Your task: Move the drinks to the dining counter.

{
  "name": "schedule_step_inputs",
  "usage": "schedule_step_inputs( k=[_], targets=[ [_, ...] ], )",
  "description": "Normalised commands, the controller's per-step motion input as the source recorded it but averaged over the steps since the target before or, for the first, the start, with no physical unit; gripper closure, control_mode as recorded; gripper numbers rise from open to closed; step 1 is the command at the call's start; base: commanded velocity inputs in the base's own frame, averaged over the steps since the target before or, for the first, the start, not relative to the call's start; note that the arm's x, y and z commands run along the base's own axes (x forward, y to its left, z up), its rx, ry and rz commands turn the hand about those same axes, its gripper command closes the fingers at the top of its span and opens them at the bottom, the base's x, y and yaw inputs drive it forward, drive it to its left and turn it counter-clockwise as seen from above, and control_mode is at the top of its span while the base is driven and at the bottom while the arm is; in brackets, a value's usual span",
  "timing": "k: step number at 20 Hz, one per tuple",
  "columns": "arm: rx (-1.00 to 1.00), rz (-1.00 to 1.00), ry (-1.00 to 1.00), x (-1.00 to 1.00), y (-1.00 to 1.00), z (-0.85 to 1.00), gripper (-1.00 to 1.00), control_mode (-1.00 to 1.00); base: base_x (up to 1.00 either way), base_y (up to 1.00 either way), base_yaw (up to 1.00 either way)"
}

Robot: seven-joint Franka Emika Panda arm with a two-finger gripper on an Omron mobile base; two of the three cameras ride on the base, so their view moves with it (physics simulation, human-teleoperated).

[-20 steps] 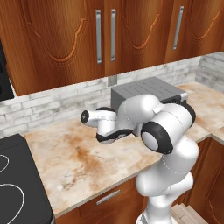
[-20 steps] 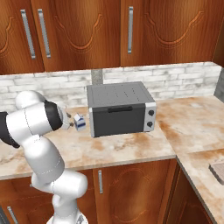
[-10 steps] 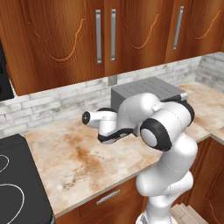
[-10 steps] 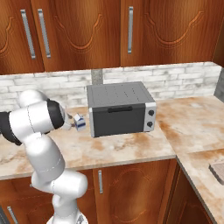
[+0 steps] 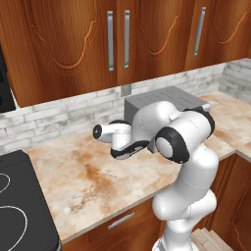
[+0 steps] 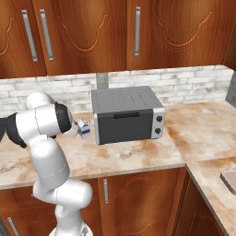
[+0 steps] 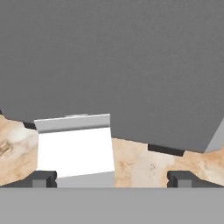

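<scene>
The white arm bends low over the marbled desk (image 5: 93, 181), its forearm folded back toward the grey toaster (image 6: 126, 115) that stands against the white brick wall (image 6: 193, 83). In the right base view the milk carton (image 6: 84, 128) stands upright on the desk just beside the toaster's left side, white with a blue patch, just right of the arm's dark joint.

In the hand view the pincer (image 7: 111, 178) is released, its two dark fingertips (image 7: 41, 178) set wide apart at the bottom of the picture. The carton (image 7: 74, 146) sits just above the left tip and inside the gap (nearer that finger than the other), and neither tip touches it as far as the picture shows. Its pale top fold runs level across it, with the white face below. Behind it the toaster's flat grey side (image 7: 122, 65) rises large and close, standing on small dark feet, with a strip of beige-and-rust desk top (image 7: 144, 164) showing between carton and right fingertip.

Brown wooden wall cabinets (image 5: 122, 39) with long metal handles hang above the brick. At the left edge of the left base view a black stovetop (image 5: 17, 206) lies flush with the desk. A drawer handle (image 5: 120, 220) shows on the cabinet front below the desk edge.
</scene>
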Motion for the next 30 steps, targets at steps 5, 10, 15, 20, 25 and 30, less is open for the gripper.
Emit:
schedule_step_inputs(
  k=[5, 10, 15, 20, 25, 30],
  targets=[
    [-0.03, 0.0, -0.08, -0.02, 0.16, 0.0, -1.0, -1.0, 0.0, 0.0, 0.0],
    [0.0, 0.01, -0.08, -0.04, 0.18, 0.0, -1.0, -1.0, 0.0, 0.0, 0.0],
    [-0.01, 0.0, 0.0, 0.0, 0.0, -0.02, -1.0, -1.0, 0.0, 0.0, 0.0],
    [0.0, 0.0, 0.03, 0.0, -0.03, -0.12, -1.0, -1.0, 0.0, 0.0, 0.0],
    [-0.01, 0.0, 0.05, 0.05, 0.0, -0.14, -1.0, -1.0, 0.0, 0.0, 0.0],
    [-0.04, 0.0, 0.0, 0.25, 0.0, -0.17, -1.0, -1.0, 0.0, 0.0, 0.0]
  ],
)
